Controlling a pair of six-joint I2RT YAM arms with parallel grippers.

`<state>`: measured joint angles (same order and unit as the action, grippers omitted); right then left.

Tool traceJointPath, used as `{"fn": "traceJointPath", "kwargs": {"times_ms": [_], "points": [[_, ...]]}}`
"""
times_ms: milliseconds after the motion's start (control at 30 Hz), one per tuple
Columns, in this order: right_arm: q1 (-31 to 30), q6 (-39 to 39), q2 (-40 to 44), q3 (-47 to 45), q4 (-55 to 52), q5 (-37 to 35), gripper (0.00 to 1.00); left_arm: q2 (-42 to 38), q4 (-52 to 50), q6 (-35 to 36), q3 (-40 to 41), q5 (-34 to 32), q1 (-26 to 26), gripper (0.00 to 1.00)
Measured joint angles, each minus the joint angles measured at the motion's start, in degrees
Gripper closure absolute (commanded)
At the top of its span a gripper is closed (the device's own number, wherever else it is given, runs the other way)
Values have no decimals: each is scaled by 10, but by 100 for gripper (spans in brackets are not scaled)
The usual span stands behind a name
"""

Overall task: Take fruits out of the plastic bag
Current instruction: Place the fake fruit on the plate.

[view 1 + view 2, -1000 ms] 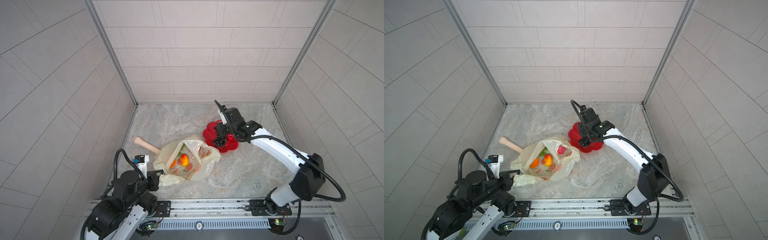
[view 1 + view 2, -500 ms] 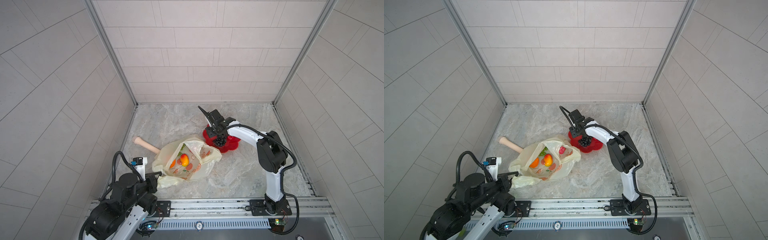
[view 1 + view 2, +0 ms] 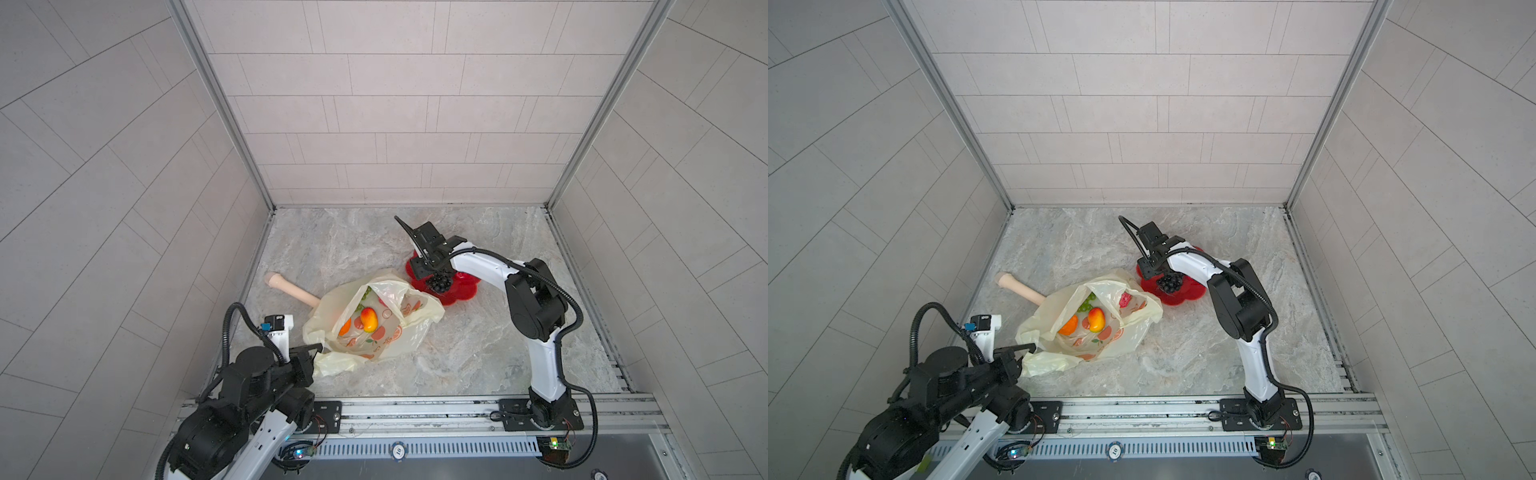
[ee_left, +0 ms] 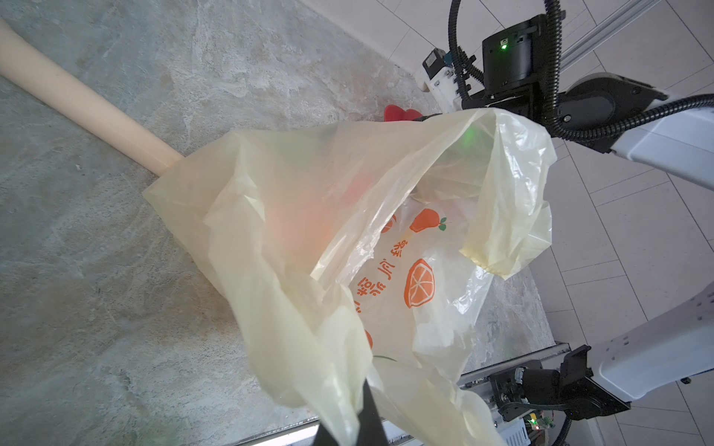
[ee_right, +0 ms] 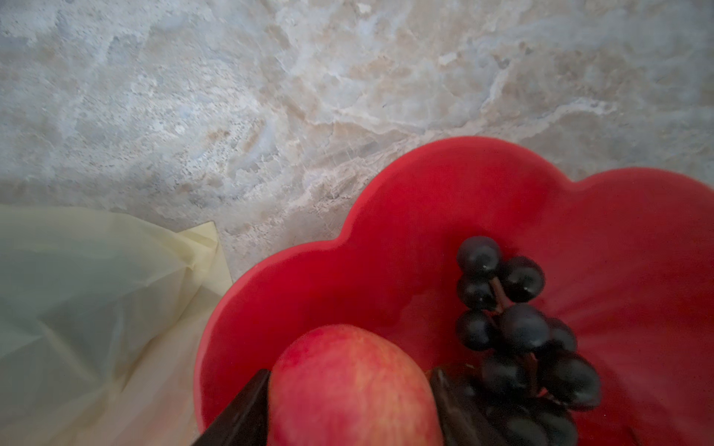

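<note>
Widening right gripper [image 5: 348, 371] around red apple [image 5: 340, 401] over red plate [image 5: 425, 200] — hold unclear, another fruit nearly out; pinching plastic bag [image 4: 309, 200] in left gripper [image 4: 349, 426].

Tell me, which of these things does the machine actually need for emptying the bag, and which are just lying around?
In the job: plastic bag; mango, orange and green grapes inside it; red apple between the fingers of the right pincer; dark grapes on the red plate.
Lying about: beige stick.

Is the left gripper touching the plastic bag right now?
Touching. The left wrist view shows a bunched fold of the plastic bag pinched inside the shut left gripper.
</note>
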<state>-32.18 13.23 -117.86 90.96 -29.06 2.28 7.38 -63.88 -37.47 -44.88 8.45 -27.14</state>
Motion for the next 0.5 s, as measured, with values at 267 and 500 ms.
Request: {"fn": "traceJointPath", "kwargs": {"times_ms": [267,500], "points": [[0,3,34,1,-13,-6,31,4,0,1,-10,0,0,97],[0,6,146,1,-26,-13,37,15,1,6,-21,1,0,97]]}}
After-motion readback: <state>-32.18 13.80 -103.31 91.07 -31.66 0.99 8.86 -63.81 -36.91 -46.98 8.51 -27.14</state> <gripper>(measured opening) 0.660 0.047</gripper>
